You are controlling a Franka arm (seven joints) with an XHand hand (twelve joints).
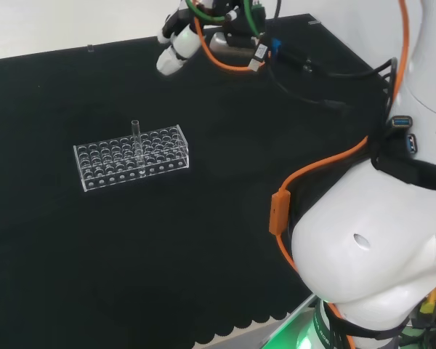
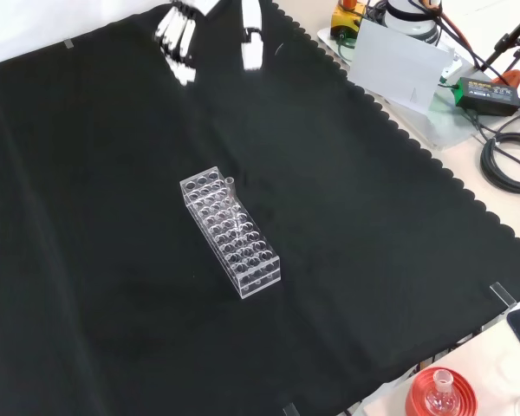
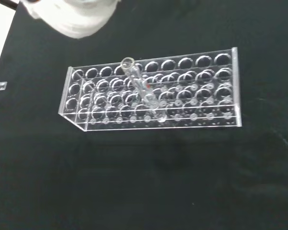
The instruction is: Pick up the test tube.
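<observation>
The robot hand (image 2: pixel 184 33) is raised clear of the counter (image 2: pixel 113 303), entering the front view from the top edge. Its white fingers (image 2: pixel 175 35) point downward and lie roughly straight, grouped side by side. The thumb (image 2: pixel 251 39) stands apart from them, also extended, with an open gap between thumb and fingers. Nothing is held. In the head view the robot hand (image 1: pixel 176 51) shows white fingertips angled down and to the left, with orange and green cables running behind it along the wrist. The arm's large white links (image 1: pixel 378 240) occupy the right of the head view, much nearer the camera than the robot hand.
</observation>
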